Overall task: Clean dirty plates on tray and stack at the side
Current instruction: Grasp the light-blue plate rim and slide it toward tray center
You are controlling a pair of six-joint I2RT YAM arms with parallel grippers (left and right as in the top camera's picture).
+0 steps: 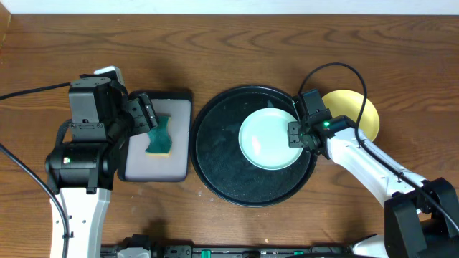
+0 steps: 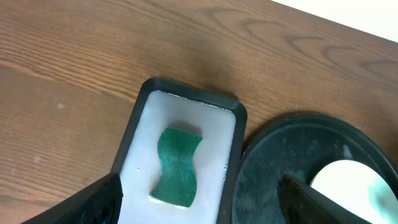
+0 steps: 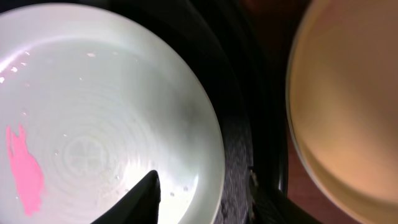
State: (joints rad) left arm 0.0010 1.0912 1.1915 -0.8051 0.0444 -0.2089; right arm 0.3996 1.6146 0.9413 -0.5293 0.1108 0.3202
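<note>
My right gripper hangs at the right-hand edge of the mint green plate. Its two fingers stand apart and are not closed on anything. In the right wrist view the rim of that plate runs up through the gap between them. One fingertip is over the plate's face. The other is a dark shape over the round black tray, just outside the rim. I cannot tell whether either finger touches the plate. A pink smear sits on the plate's face, well away from my inner finger, towards the plate's far side. The plate lies flat inside the tray, towards the side where my right gripper is. Beyond my outer finger, past the tray's raised rim, the pale yellow plate rests on the wooden table, just beside the tray.

My left gripper is spread wide and holds nothing. It hovers over the small rectangular tray. The green sponge lies in the tray's grey inside, between my two left fingers in the left wrist view and clear of both. The round tray's edge passes just beside my right-hand finger there.
</note>
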